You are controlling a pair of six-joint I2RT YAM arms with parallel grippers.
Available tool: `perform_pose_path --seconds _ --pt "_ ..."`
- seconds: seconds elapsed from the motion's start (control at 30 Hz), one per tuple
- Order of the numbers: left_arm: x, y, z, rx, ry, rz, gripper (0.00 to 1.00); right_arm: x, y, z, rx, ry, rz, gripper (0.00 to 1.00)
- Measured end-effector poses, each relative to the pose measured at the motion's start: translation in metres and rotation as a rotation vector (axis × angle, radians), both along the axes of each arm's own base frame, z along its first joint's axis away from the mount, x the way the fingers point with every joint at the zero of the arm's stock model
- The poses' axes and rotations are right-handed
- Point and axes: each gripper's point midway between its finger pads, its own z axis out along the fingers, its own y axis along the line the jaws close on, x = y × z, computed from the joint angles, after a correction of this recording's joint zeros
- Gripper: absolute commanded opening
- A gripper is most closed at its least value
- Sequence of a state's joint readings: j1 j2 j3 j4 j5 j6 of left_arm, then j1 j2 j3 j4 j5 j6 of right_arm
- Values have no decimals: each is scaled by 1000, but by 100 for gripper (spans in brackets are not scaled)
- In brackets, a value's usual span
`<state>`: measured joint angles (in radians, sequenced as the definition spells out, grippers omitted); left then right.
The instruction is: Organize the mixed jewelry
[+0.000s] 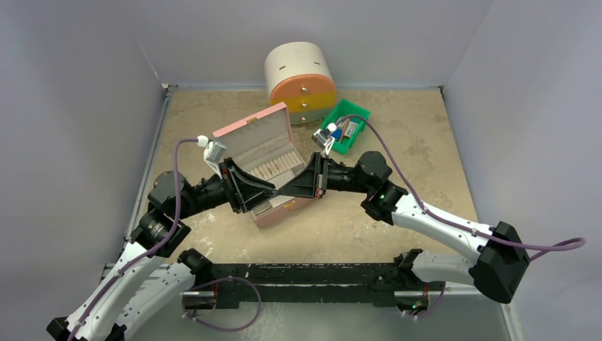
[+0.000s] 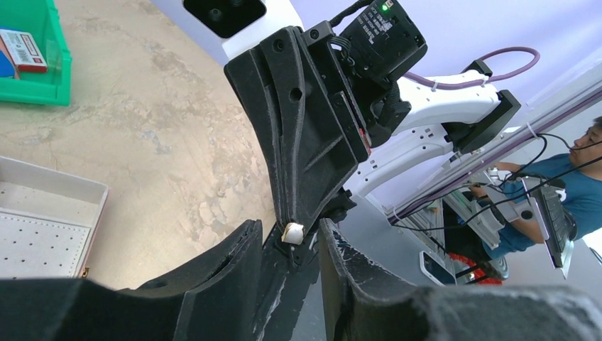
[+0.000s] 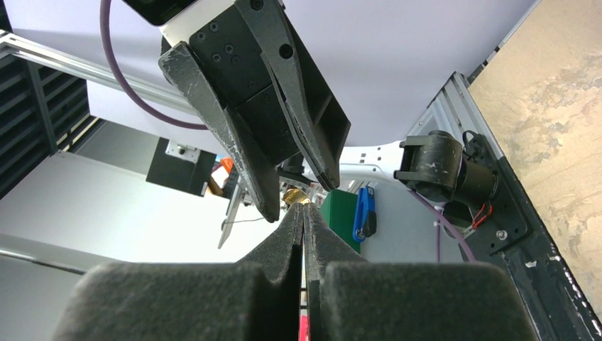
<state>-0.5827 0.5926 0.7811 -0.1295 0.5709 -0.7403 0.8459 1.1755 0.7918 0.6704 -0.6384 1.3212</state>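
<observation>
Top external: fixed, high behind arm bases, faces down and forward, far, takes in whole table (image 1: 426, 156). Left wrist: close, low, faces along own fingers (image 2: 213, 284) to right gripper (image 2: 292, 233). Right wrist: close, tilted upward, faces left gripper (image 3: 299, 199). Shared: gripper meeting point in all three; green bin (image 1: 360, 114) in top and left wrist views.

Pale lilac-grey walls (image 1: 78, 85) are closing in a beige, mottled table (image 1: 419, 142) at 9, 12 and 3 o'clock, meeting in 2 back corners. Soft, even light is filling the enclosure, leaving only faint shadows. From the left wrist, a person in a blue shirt (image 2: 578, 188) is showing at 3 o'clock among cables (image 2: 546, 153). From the right wrist, an aluminium beam (image 3: 50, 57) is running above dark slats (image 3: 42, 121) at 10 o'clock.
</observation>
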Motion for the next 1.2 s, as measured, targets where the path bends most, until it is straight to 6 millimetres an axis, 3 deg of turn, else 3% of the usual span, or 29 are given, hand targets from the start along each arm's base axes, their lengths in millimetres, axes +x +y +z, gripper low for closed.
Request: perform_pose_path --seconds 0.8,1.1,1.2 --pt "0 0 0 0 -1 0 23 0 0 4 16 -7 1 0" --pt "0 0 0 0 1 1 13 1 2 0 9 0 1 0" --pt "0 0 0 1 2 2 0 2 2 0 9 0 1 0"
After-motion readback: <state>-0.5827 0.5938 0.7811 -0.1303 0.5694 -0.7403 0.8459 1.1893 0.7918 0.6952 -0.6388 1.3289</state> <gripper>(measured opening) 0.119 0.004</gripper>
